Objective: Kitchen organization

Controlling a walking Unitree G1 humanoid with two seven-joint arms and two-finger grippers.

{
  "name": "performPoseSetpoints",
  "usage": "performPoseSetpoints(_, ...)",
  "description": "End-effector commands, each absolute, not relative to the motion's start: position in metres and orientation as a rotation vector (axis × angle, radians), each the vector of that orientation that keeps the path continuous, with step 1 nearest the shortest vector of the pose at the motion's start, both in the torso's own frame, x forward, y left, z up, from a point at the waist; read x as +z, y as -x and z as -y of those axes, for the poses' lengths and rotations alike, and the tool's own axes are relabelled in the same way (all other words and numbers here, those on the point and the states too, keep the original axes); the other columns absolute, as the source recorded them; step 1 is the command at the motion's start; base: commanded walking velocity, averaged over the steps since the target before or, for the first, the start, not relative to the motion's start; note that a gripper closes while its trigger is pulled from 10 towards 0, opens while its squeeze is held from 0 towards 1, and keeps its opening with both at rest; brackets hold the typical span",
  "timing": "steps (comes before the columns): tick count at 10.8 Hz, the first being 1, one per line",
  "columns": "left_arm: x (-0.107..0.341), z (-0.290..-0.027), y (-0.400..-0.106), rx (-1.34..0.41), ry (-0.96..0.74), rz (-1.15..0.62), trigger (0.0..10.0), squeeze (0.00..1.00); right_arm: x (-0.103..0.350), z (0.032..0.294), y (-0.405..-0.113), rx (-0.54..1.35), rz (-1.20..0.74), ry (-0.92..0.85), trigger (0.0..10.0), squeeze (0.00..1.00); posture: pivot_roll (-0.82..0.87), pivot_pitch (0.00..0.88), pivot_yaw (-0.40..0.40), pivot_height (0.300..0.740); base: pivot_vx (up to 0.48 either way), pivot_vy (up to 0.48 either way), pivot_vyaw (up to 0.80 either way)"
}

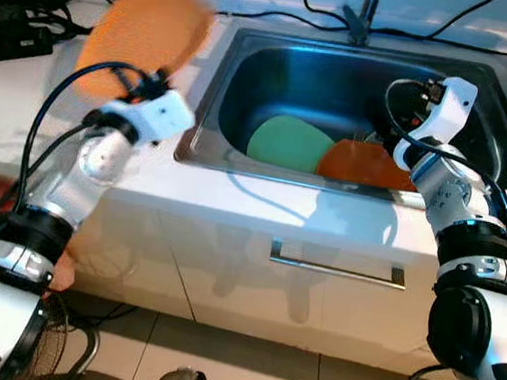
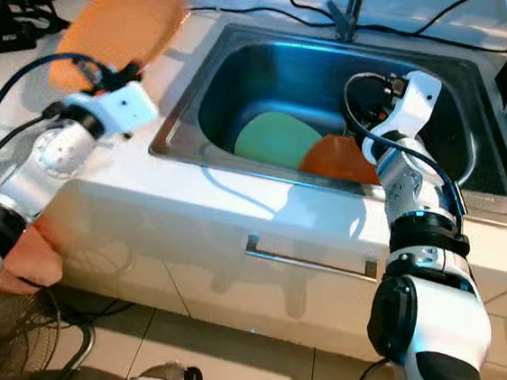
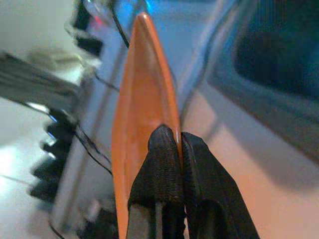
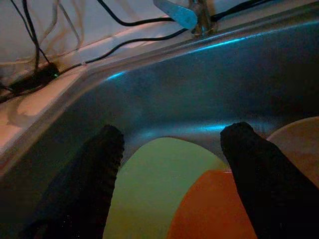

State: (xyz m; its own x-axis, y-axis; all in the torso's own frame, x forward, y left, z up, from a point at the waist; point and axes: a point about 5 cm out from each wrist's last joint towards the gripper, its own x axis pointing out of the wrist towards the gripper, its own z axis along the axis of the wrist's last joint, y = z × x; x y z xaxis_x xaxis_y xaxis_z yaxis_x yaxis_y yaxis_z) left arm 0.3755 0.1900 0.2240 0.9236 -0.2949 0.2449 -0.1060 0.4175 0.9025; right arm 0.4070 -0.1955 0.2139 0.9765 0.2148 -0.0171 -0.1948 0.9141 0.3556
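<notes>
My left gripper point(image 3: 172, 137) is shut on the rim of an orange plate point(image 1: 147, 34), which it holds raised and blurred above the white counter point(image 1: 27, 103), left of the sink. The steel sink point(image 1: 248, 71) holds a green plate point(image 1: 286, 143) with a second orange plate point(image 1: 360, 165) partly over its right side. My right gripper point(image 4: 172, 134) hangs open inside the sink, above those two plates, with nothing between its fingers. In the right wrist view a pale plate edge point(image 4: 299, 134) shows beside the orange one.
A faucet point(image 1: 357, 19) stands at the sink's back rim, with black cables point(image 1: 281, 16) running along the wall. Dark devices point(image 1: 16, 29) lie on the far left of the counter. A drawer handle point(image 1: 336, 269) sits below the sink front.
</notes>
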Motion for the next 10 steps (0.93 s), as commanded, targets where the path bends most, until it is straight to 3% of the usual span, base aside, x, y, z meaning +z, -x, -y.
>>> performPoseSetpoints(1,0.228,-0.177,-0.37,-0.131,-1.16,0.501,0.0,0.0,0.225,0.189,-0.409,0.261,-0.036,-0.411,10.0,0.0,0.11,0.091,0.034,0.74,0.0,0.0,0.0)
performPoseSetpoints(2,0.22,-0.156,-0.361,-0.183,-1.163,0.588,0.0,0.0,0.229,0.178,-0.405,0.427,-0.041,-0.487,10.0,0.0,0.11,0.092,0.034,0.74,0.0,0.0,0.0)
performPoseSetpoints(5,0.205,-0.125,-0.356,-0.282,-1.152,0.637,0.0,0.0,0.243,0.172,-0.401,0.55,-0.009,-0.495,10.0,0.0,0.09,0.093,0.033,0.74,0.0,0.0,0.0)
performPoseSetpoints(6,0.202,-0.111,-0.354,-0.31,-1.138,0.665,0.0,0.0,0.245,0.169,-0.399,0.581,-0.007,-0.482,10.0,0.13,0.09,0.095,0.033,0.74,0.0,0.0,0.0)
performPoseSetpoints(7,0.203,-0.103,-0.354,-0.318,-1.127,0.676,0.0,0.0,0.247,0.166,-0.395,0.633,-0.013,-0.477,10.0,1.0,0.09,0.096,0.03,0.74,0.0,0.0,0.0)
performPoseSetpoints(10,0.204,-0.097,-0.355,-0.322,-1.125,0.694,0.0,0.0,0.247,0.164,-0.391,0.682,-0.032,-0.467,10.0,1.0,0.08,0.098,0.031,0.74,0.0,0.0,0.0)
